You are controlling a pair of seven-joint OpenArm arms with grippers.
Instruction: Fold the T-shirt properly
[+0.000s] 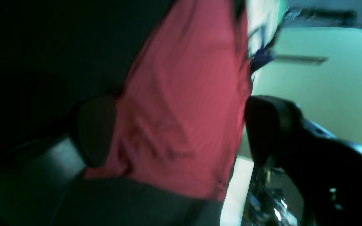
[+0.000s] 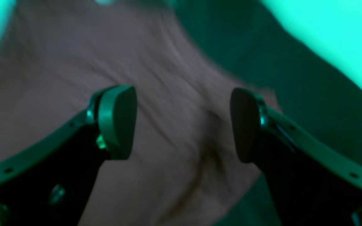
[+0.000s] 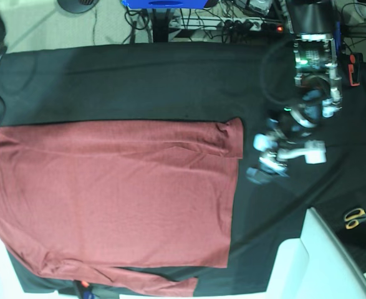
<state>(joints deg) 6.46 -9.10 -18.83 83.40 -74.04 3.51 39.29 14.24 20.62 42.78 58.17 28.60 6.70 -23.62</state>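
Spread flat across the tabletop [image 3: 170, 68], draped in black cloth: the T-shirt [image 3: 108, 199], brick-red, filling the near-left part of the base view and running off that view's left edge. Judged early in the fold: one straight edge facing the arm, a small turned-over flap at the far corner of that edge, a sleeve tucked along the shirt's near hem, the body otherwise one broad wrinkled sheet. Left to do, by this reading: bringing the sides in and halving the body into a compact stack.

Just beyond the T-shirt's straight edge, the left pincer [image 3: 267, 159], blurred in the base view. From its wrist camera, jaws wide apart, red cloth seen between them but nothing clamped [image 1: 171, 131].

Right pincer [image 2: 182, 124] out of the base view; in its wrist view, pads spread well apart over wrinkled shirt fabric, holding nothing.

Past the tabletop's far edge from the T-shirt, cables and a blue frame [image 3: 164, 3] on a pale floor. Off to the arm side of the T-shirt, yellow-handled scissors [image 3: 359, 216] on the black cloth, beside a white panel [image 3: 320, 261].
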